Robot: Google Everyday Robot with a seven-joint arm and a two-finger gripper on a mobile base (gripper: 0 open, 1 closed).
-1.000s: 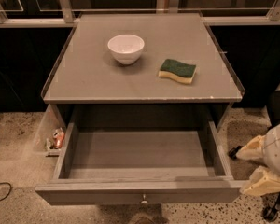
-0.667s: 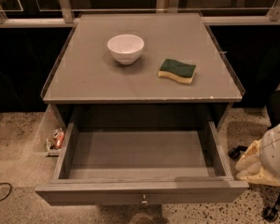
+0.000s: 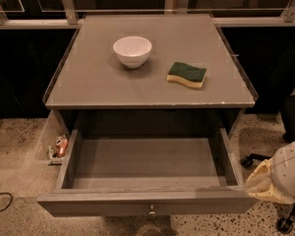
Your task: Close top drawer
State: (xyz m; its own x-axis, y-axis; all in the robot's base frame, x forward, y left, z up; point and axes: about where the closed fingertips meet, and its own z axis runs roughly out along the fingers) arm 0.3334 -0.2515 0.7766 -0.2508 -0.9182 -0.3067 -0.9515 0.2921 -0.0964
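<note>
A grey table [image 3: 93, 85] is seen from above and in front. Its top drawer [image 3: 147, 163] stands pulled far out toward the camera. The drawer's flat front, with a small round knob [image 3: 151, 211], lies along the bottom of the view. On the table top sit a white bowl [image 3: 132, 51] and, near it, a green and yellow sponge [image 3: 187, 74]. The robot's end effector [image 3: 266, 185] hangs at the lower right, just beside the drawer's front corner. It is together; whether it is touching the wood cannot be told. By the look of things, no closing is done yet, and the whole push inward is left.
</note>
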